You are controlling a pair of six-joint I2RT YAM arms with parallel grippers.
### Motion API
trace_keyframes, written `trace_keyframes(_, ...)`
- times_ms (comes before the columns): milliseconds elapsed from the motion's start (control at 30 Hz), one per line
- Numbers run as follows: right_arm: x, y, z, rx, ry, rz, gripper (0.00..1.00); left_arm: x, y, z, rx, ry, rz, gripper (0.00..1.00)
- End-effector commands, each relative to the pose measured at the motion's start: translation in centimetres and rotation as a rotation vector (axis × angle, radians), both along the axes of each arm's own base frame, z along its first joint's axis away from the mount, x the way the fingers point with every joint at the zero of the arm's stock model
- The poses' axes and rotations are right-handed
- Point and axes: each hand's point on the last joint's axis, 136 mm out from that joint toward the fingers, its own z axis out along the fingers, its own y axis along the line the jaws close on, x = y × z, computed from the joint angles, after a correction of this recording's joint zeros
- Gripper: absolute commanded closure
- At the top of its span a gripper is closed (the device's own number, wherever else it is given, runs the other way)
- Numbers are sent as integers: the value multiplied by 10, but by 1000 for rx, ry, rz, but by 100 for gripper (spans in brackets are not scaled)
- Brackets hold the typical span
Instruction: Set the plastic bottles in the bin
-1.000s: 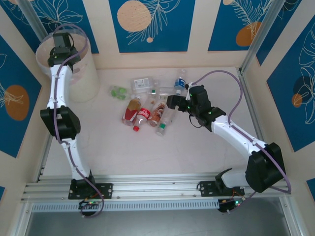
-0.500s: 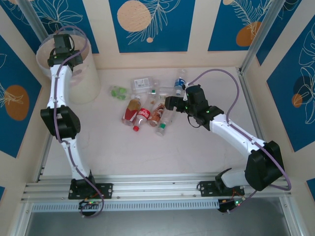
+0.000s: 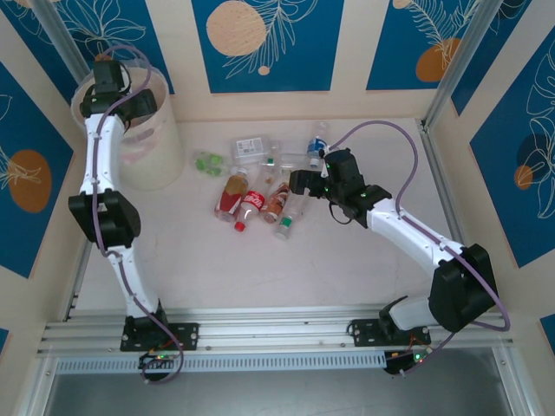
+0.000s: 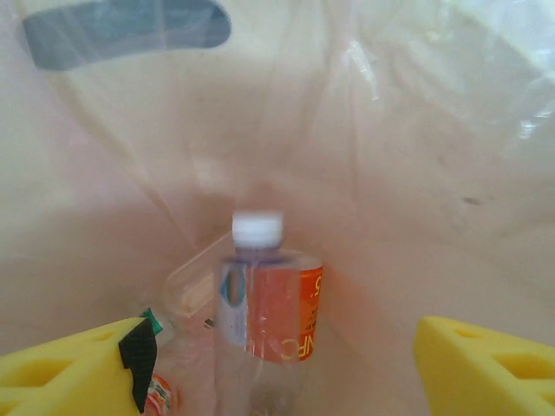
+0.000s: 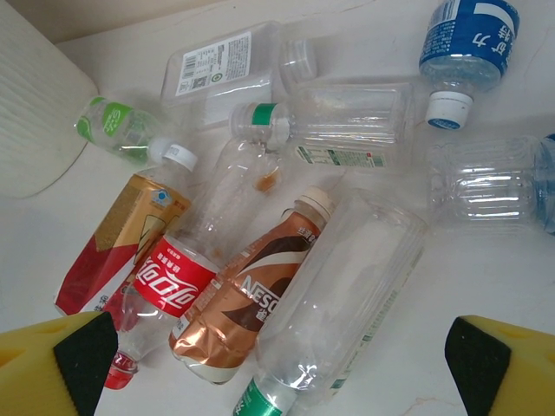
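Released and spread wide, the left end effector [image 3: 130,102] is held over the mouth of the bin [image 3: 152,156] at the upper left of the overhead view. In the left wrist view its yellow fingers [image 4: 69,368] are seen at the two lower corners, and nothing is clasped between them. The right end effector [image 3: 297,184] is likewise released. It is poised just right of centre in the overhead view, and its yellow fingers [image 5: 52,360] are set far apart at the lower corners of the right wrist view.

The pale surface [image 3: 260,269] is taken up in its upper middle by a cluster of plastic bottles [image 3: 254,201], which are lying on their sides.

The cream bin is lined with a clear bag, and a handle slot [image 4: 126,30] is seen at the upper left of the left wrist view. Inside it, at lower centre, a clear bottle with a white cap is found in front of an orange-labelled one. Part of another bottle with a green cap [image 4: 152,321] is seen at its lower left.

In the right wrist view, a large clear bottle with a green cap [image 5: 347,295] is laid at lower centre. A brown Nescafé bottle [image 5: 238,312] and a red Coca-Cola bottle [image 5: 173,286] are touching beside it to the left. A blue-labelled bottle [image 5: 468,39] is placed at the upper right. A small green-labelled bottle [image 5: 117,130] is set at the upper left, near the bin wall [image 5: 35,113].
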Motion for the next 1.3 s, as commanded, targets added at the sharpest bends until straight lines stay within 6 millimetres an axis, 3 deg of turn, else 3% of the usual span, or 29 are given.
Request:
trace_keyframes(0,5,3,13,-13,-25,4,0,-18,-13,37,-36,-62,-47,12)
trace_keyframes(100,6,2,11,-22,-23,0,0,-21,-16,45,-33,-86,-61,0)
trace_keyframes(333,9,-6,4,-44,5,-49,0,-27,-25,57,-39,-112,-86,0)
trace_keyframes(600,20,-59,-41,-96,207,-285,0,-51,-70,102,-150,-217,-236,0)
trace_keyframes(833,29,-93,-66,-2,315,-442,0,-88,-116,140,-306,-398,-380,0)
trace_keyframes(1067,48,-116,-77,94,363,-568,0,-134,-143,137,-488,-517,-450,0)
trace_keyframes(1267,64,-134,-97,275,428,-782,2,-190,-160,125,-518,-528,-508,0)
